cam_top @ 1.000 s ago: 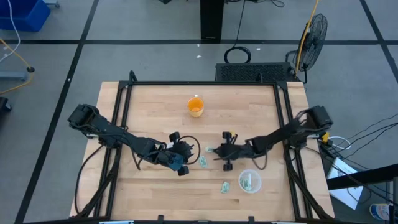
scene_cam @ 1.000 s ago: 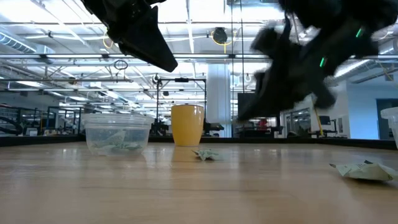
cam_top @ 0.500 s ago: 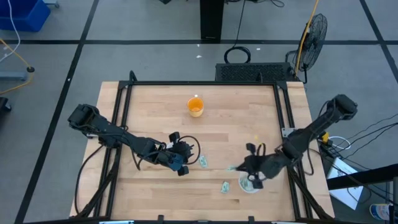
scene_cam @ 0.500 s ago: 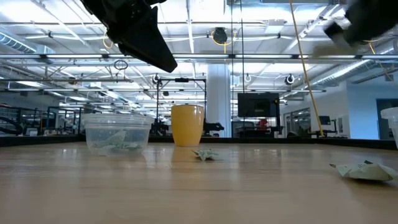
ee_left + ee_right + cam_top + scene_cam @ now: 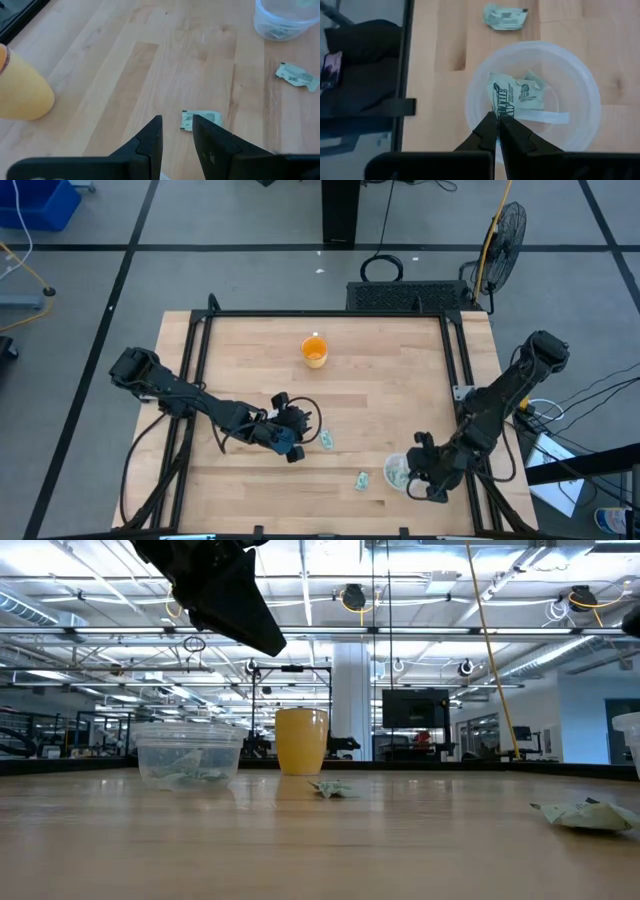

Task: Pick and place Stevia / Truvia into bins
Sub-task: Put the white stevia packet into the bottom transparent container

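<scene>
Wooden bench (image 5: 250,360) w/ black frame, seen from above, both dark arms reaching in over it. Left arm in from the left edge, left gripper (image 5: 296,430) low over the bench middle; in its wrist view fingers (image 5: 150,142) spread a little, nothing between, a Stevia packet (image 5: 201,119) flat on the wood just past the tips. Same packet in high view (image 5: 326,439), just right of that gripper. Right arm in from the right edge, bent down to the front right corner, right gripper (image 5: 424,478) right over a clear bin (image 5: 398,472). Right wrist view: fingers (image 5: 487,131) pressed together, tips over the bin rim (image 5: 475,85), seem to touch the near end of a green-and-white packet in the bin (image 5: 506,100); can't tell if pinched. More packets beside it inside, count unclear. Another loose packet (image 5: 504,16) on the wood just outside that bin; high view puts it (image 5: 361,479) just left of the bin. Orange cup (image 5: 314,351) upright toward the far middle of the bench, well apart from both grippers; also at the edge of the left wrist view (image 5: 20,90). Low view: second clear bin (image 5: 189,755) on the left w/ packets in the bottom, orange cup (image 5: 301,740) behind center, one crumpled packet (image 5: 330,788) in front of the cup, another (image 5: 583,813) near right. Dark arm part up top left in low view, gripper not readable there.
</scene>
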